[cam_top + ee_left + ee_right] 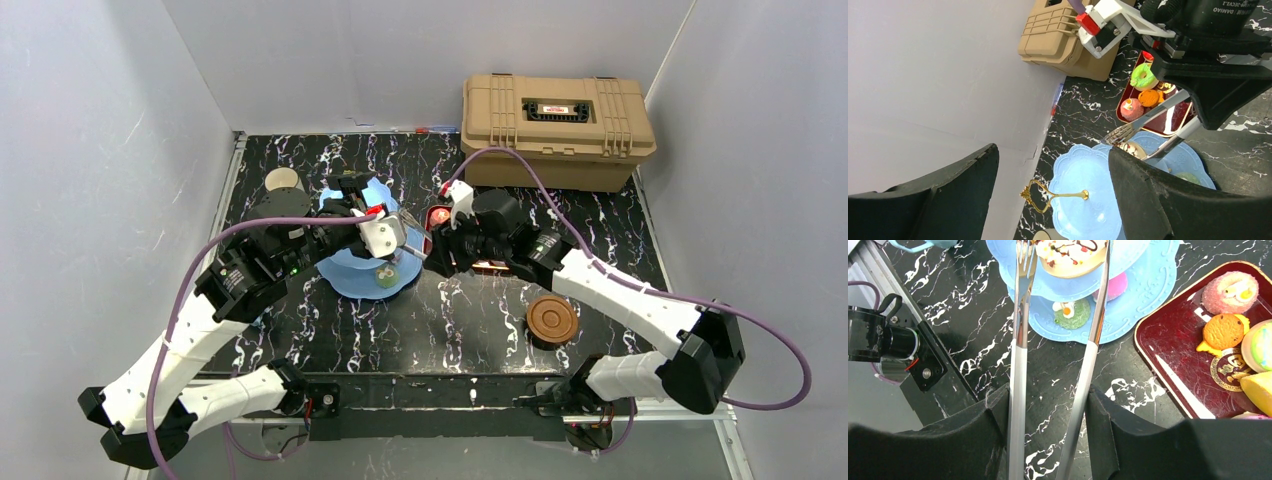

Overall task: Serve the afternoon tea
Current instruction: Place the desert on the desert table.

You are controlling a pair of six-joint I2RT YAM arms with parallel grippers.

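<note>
Tongs [1018,365] straddle cake [1070,255] on stand [1148,295].
Right gripper [1048,400] pinches tongs, cake left of its fingers [993,440] between tong tips; left gripper [1053,155] spread above stand.

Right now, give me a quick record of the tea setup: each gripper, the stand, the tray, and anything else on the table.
right gripper: shut on metal tongs
cream-iced cake: pinched in the tongs, over the blue stand
left gripper: open, empty, beside the stand
bottom tier: green treat, pink treat
red tray: pink cake, orange cookie and more
brown saucer: by the right arm
tan case: closed, back right
</note>
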